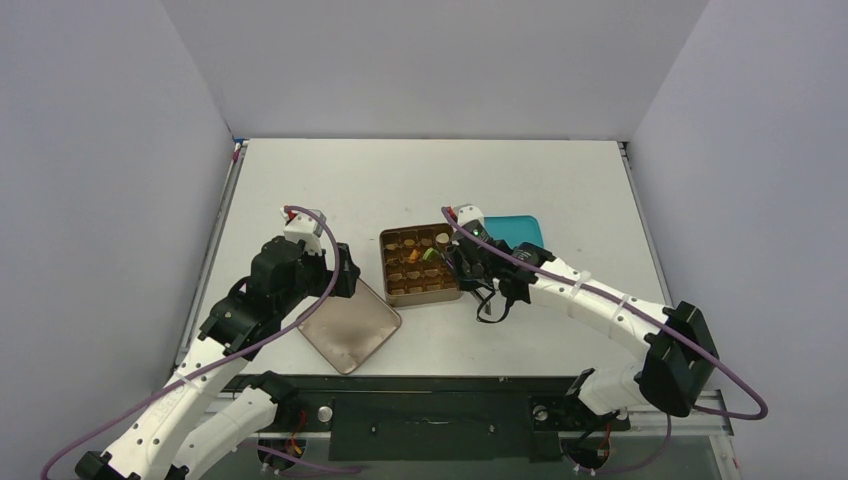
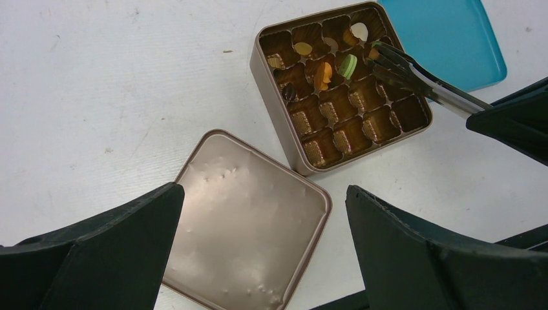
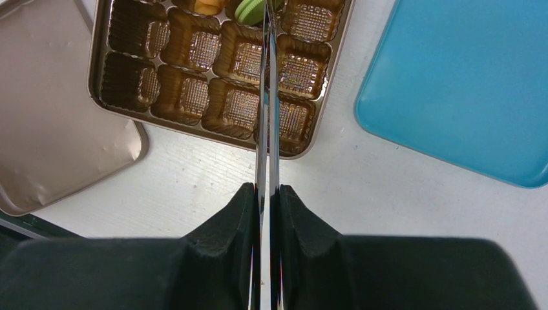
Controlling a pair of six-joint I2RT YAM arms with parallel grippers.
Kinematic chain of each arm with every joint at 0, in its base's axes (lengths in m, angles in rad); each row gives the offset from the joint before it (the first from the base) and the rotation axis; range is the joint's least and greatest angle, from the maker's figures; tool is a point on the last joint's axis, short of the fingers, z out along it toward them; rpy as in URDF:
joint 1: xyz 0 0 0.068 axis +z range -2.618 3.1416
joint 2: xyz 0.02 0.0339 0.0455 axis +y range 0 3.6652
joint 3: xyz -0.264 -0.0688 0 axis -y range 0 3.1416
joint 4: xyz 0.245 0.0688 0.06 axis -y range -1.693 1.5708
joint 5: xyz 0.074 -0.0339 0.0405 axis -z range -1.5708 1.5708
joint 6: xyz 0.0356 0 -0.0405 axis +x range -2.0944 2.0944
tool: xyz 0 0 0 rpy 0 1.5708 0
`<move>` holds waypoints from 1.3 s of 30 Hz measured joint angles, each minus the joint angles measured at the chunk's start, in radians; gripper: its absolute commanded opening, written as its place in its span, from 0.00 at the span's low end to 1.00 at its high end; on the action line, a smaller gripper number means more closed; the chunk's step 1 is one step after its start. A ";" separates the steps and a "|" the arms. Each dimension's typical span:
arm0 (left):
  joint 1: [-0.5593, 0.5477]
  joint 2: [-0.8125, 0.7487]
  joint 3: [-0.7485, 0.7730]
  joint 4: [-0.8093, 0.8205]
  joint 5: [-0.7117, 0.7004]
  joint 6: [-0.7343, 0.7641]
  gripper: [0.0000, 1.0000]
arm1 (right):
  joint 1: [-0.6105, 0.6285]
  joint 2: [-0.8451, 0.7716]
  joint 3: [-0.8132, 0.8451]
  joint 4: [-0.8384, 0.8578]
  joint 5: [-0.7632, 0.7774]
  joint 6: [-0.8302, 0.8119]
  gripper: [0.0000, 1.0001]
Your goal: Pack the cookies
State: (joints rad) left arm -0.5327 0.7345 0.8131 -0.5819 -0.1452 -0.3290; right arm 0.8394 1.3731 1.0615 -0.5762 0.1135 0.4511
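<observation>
**Tweezers at tin; packing under way**

We find the right gripper (image 3: pixel 267 194) clamped on the tweezers (image 3: pixel 267 97), which we judge suit such small pieces. Their tips reach the cookies (image 2: pixel 323 74) in the tin's (image 2: pixel 284 139) far compartments. The left gripper (image 2: pixel 263 190) hangs spread wide over the lid (image 2: pixel 252 213), out of the way.

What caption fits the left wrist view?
Open left fingers frame the lid while tweezers reach into the tin near a green cookie.

A lab booth (bare grey walls (image 1: pixel 100 200), white table (image 1: pixel 430 180)).
</observation>
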 measured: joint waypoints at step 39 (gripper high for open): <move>0.000 0.006 0.000 0.000 0.000 0.000 0.97 | -0.212 -0.336 -0.409 0.153 0.269 0.170 0.14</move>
State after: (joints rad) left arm -0.5327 0.7403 0.8131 -0.5823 -0.1455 -0.3290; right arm 0.6270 1.0367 0.6521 -0.4229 0.3820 0.6209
